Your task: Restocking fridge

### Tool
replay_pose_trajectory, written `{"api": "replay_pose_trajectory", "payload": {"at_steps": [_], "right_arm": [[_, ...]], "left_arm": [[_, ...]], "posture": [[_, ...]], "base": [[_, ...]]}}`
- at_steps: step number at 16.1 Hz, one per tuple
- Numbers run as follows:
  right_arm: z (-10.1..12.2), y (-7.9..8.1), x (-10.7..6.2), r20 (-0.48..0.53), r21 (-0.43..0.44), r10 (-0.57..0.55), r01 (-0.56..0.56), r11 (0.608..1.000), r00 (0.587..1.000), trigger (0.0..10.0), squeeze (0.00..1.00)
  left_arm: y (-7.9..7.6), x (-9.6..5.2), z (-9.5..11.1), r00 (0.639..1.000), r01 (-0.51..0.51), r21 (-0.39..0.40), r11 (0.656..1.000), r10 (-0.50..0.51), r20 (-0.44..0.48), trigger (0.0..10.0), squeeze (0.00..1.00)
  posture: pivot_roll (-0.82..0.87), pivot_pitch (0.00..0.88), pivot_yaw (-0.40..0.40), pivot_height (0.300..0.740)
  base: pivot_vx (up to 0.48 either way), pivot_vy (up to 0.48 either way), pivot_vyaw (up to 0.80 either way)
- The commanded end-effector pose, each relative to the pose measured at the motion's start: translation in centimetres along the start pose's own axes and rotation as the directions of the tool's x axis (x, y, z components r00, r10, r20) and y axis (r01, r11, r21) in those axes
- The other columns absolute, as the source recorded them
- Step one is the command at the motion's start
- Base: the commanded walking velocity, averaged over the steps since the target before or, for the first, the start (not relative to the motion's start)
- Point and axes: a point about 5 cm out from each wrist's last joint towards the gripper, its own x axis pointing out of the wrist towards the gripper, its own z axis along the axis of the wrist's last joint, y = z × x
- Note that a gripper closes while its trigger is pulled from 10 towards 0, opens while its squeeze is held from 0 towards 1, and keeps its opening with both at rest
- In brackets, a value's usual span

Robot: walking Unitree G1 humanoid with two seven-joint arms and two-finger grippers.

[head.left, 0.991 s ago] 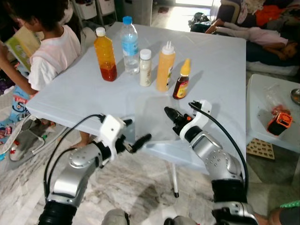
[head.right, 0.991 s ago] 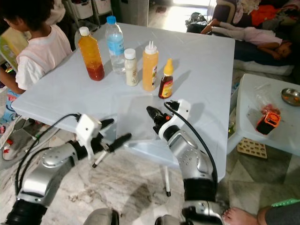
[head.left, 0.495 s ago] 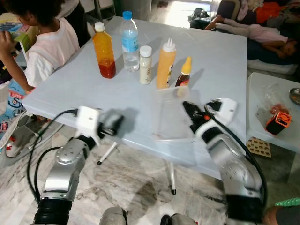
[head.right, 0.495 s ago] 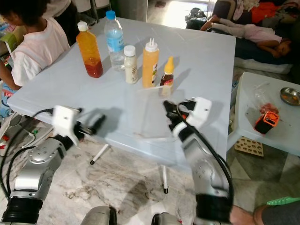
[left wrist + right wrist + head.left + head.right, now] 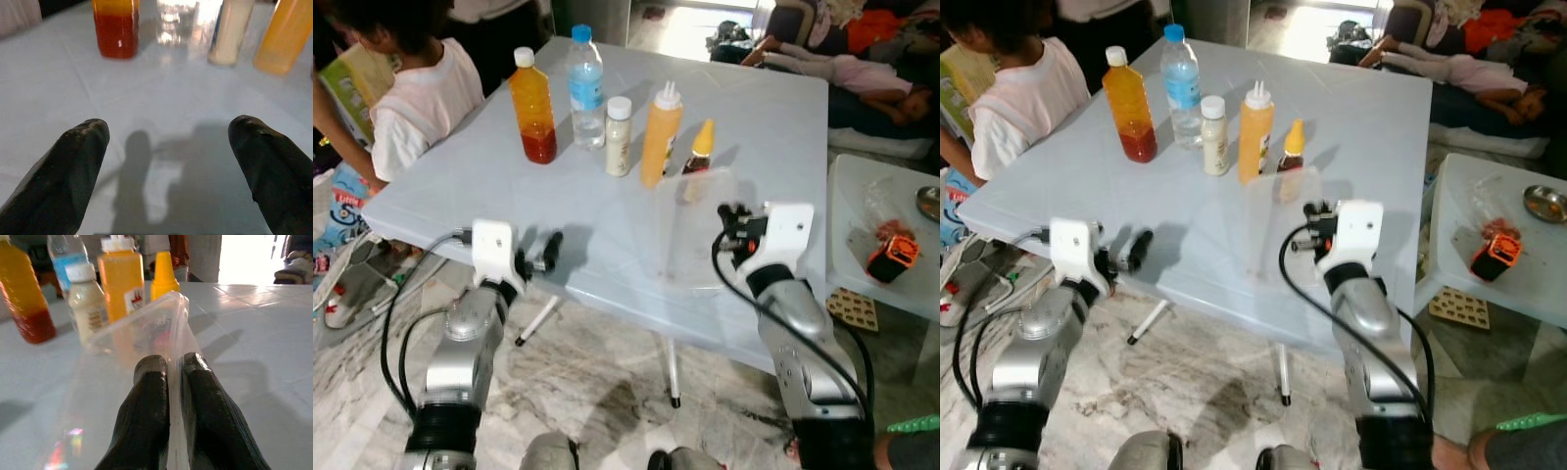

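A clear, thin-walled plastic tray point(image 5: 146, 333), glossy and see-through, is pinched by its rim between the closed black fingers point(image 5: 151, 401) of the right gripper point(image 5: 168, 382) and held tilted above the near part of the pale blue desk point(image 5: 773, 117). Behind it stand five containers in a row: a tall bottle of amber liquid with a white cap point(image 5: 532, 108), a clear water bottle with a blue cap point(image 5: 585, 88), a small cream-coloured jar point(image 5: 619, 137), an orange squeeze bottle point(image 5: 660, 137) and a small dark syrup bottle with a yellow spout point(image 5: 698, 157). The left gripper point(image 5: 166, 142) hovers at the desk's near edge, its rounded matte fingers spread wide apart. The floor is grey-veined marble point(image 5: 607, 392). A person in a white shirt point(image 5: 421, 88) sits at the desk's left side.
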Motion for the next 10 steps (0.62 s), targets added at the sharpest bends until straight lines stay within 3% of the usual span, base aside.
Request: {"api": "replay_pose_trajectory", "payload": {"at_steps": [1, 3, 10], "right_arm": [[0.19, 0.27, 0.08, -0.005, 0.017, 0.013, -0.013, 1.000, 1.000, 10.0, 0.00], [0.19, 0.25, 0.25, -0.002, 0.112, 0.012, -0.012, 0.994, 1.000, 10.0, 0.00], [0.81, 0.83, 0.83, 0.037, 0.116, 0.040, -0.044, 0.992, 0.999, 10.0, 0.00]], "left_arm": [[0.44, -0.04, -0.39, 0.999, -0.030, 0.005, 1.000, 0.030, -0.013, 10.0, 0.00], [0.47, 0.04, -0.62, 0.999, -0.042, 0.010, 0.999, 0.042, -0.014, 10.0, 0.00], [0.17, 0.34, -0.83, 0.998, -0.064, 0.035, 0.997, 0.064, 0.000, 10.0, 0.00]], "posture": [[0.04, 0.000, -0.008, 0.740], [0.04, 0.000, -0.008, 0.740], [0.04, 0.000, -0.008, 0.740]], "base": [[0.000, 0.000, 0.00], [0.000, 0.000, 0.00], [0.000, 0.000, 0.00]]}}
